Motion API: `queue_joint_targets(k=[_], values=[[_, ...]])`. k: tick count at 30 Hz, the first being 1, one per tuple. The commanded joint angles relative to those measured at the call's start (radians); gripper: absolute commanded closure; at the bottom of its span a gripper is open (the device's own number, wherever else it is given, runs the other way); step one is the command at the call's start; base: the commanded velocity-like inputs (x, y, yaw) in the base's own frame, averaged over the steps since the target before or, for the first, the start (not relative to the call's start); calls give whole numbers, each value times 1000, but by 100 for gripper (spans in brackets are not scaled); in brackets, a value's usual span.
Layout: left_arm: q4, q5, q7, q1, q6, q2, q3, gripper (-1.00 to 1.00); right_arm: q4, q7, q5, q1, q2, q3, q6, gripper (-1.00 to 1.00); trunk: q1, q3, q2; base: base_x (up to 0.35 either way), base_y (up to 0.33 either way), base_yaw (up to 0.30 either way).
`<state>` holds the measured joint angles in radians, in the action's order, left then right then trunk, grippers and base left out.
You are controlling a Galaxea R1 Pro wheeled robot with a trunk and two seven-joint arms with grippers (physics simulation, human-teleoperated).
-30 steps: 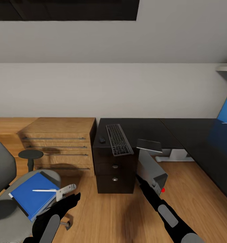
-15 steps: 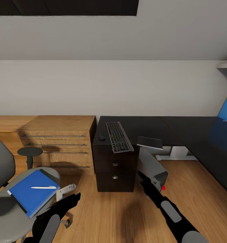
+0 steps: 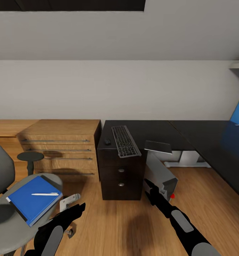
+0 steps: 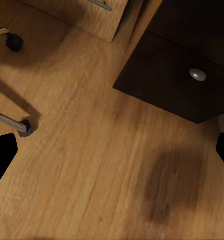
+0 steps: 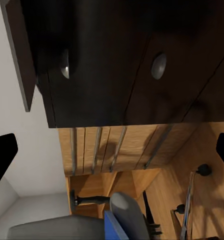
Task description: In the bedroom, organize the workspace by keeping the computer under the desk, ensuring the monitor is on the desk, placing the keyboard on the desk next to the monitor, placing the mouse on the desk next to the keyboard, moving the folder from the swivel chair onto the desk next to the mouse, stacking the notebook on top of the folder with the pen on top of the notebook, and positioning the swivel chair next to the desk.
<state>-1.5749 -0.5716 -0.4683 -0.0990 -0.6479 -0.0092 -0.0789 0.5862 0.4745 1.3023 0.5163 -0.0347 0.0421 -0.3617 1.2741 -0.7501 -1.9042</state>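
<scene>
Nearest: my left gripper (image 3: 78, 207) and right gripper (image 3: 148, 185) hang low over the oak floor (image 3: 126, 224), both with fingers spread, nothing held. Near left, the swivel chair (image 3: 12, 209) carries the folder (image 3: 33, 199), the pen (image 3: 44, 194) lying on it. Ahead, the computer (image 3: 161, 175) leans under the desk (image 3: 151, 133). Farther, on the desktop: mouse (image 3: 107, 141), keyboard (image 3: 125, 141), notebook (image 3: 158, 147). Left beyond, an oak cabinet (image 3: 60, 149).

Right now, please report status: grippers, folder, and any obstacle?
Left gripper and right gripper open, holding nothing. Folder on swivel chair, pen on top. Keyboard, mouse on desk.
</scene>
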Motion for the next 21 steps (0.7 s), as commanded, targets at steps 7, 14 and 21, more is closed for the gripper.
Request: queue_joint_targets(k=[7,14,21], values=[[-2,-11,-7,1,-3,1,-28,-100,-1,1,11,1,-1,7,-5,-100,0,-1,-1,0,0,0],[-2,-11,-7,0,-3,1,-33,-100,-1,0,10,1,-1,8,-4,-100,0,-1,-1,129,0,0],[-2,-11,-7,-1,-4,1,-34,-100,-2,0,10,1,-1,9,-4,-100,0,-1,-1,160,0,0]])
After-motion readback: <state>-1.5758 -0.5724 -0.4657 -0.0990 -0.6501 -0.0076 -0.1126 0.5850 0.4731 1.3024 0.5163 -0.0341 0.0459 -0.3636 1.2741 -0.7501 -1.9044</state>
